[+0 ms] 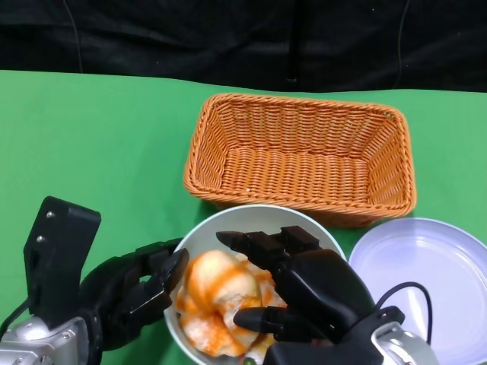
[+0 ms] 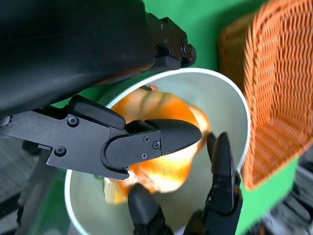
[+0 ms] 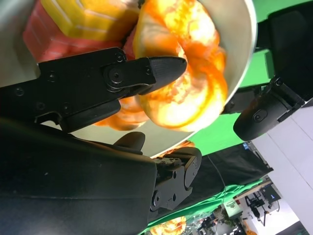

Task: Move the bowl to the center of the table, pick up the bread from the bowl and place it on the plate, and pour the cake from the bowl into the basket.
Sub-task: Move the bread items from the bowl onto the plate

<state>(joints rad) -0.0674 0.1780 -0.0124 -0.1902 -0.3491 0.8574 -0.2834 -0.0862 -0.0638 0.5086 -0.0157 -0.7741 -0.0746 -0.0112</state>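
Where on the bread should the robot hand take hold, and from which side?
Judging by pose, from above: the bread lies on top in the bowl, its rounded upper lobe exposed. Pinch across that lobe, where the right robot hand hovers; the rim blocks sideways approaches.

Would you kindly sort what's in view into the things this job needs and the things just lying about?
Job: bowl, bread, cake, basket, plate, left hand at the bowl's rim, right hand over the bread.

Lying about: nothing but the green table and a black backdrop.
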